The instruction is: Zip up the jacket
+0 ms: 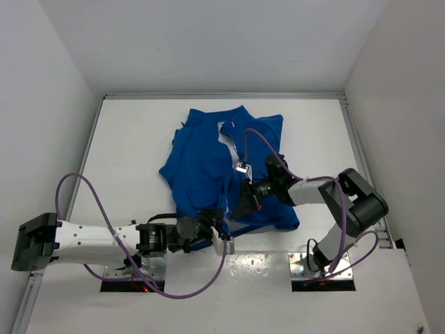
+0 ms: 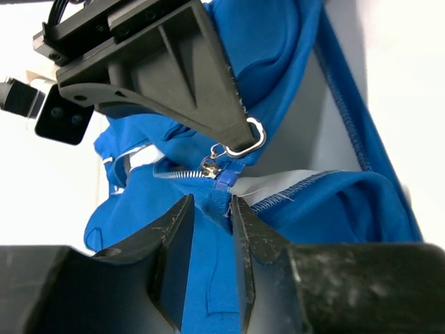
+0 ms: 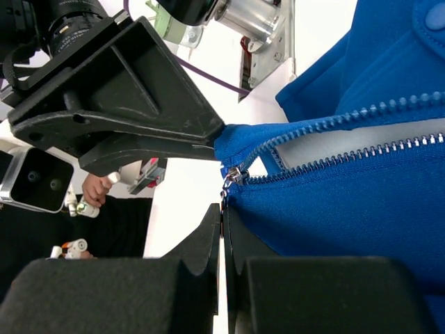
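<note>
Tools, two: left tool [image 2: 212,203] pinching hem of one jacket [image 1: 208,160]; right tool [image 3: 222,209] clamping its single zipper pull [image 2: 247,147]

jacket [image 1: 201,167]: plain royal blue | zipper [image 3: 389,147]: pale silver teeth | table [image 1: 132,139]: white, unpatterned | cables [image 1: 74,175]: purple | walls [image 1: 42,83]: plain white

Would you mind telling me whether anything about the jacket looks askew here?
Yes: the jacket lies crumpled and twisted, not flat, so the zipper teeth gape apart above the slider near the hem.
</note>
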{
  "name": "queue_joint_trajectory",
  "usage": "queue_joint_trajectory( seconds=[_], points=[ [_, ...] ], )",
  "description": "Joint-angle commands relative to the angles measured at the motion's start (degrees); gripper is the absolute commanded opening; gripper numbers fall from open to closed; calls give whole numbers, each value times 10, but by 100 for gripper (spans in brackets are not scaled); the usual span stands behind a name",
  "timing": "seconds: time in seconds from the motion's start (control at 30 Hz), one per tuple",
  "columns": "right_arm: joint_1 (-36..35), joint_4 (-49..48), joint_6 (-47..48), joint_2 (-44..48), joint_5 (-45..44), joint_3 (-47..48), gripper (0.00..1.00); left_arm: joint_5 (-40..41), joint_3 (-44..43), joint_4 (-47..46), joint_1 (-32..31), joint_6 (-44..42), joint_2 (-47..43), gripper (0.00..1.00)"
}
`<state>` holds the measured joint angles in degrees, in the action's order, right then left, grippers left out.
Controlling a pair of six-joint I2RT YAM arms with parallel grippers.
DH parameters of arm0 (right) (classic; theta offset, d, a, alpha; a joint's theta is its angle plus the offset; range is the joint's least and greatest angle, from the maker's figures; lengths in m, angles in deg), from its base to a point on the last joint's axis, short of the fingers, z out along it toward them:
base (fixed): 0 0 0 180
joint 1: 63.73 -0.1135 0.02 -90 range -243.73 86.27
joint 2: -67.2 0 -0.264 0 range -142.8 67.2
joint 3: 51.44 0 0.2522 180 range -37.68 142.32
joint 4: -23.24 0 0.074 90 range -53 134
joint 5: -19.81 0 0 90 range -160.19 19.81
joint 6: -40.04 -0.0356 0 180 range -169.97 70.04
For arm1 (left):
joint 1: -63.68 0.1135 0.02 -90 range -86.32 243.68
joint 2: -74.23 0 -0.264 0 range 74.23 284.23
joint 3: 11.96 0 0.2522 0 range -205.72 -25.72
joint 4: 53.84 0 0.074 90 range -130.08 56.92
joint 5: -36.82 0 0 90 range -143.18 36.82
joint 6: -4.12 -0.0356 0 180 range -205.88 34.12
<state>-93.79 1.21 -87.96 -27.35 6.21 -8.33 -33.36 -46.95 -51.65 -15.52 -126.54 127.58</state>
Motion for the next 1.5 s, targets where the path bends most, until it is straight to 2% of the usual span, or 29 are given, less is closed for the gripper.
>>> queue_joint_trajectory(
  seconds=[0.0,0.17,0.27,0.4,0.53,0.9,1.17,1.3,1.47],
  points=[
    [-3,-41,-8,13,25,6,0,37,6,-47,-9,-8,4,30],
    [-4,-52,-25,13,23,12,0,37,16,-60,-9,-15,4,0],
    [-3,-68,-41,5,21,16,0,17,32,-65,-9,-29,-14,0],
    [0,-66,-52,-2,9,30,0,-56,72,-65,-9,-63,-74,0],
    [8,-59,-39,-6,-9,36,0,-57,79,-65,-19,-79,-97,0],
    [40,79,38,-13,-85,68,0,-94,79,-40,-30,-91,-119,0],
    [67,142,104,-13,-135,92,0,-111,79,-7,-41,-91,-136,0],
    [87,234,168,-34,-183,143,0,-132,79,22,-58,-91,-166,0],
    [120,300,249,-64,-262,221,0,-145,61,62,-69,-75,-184,0]
  ],
)
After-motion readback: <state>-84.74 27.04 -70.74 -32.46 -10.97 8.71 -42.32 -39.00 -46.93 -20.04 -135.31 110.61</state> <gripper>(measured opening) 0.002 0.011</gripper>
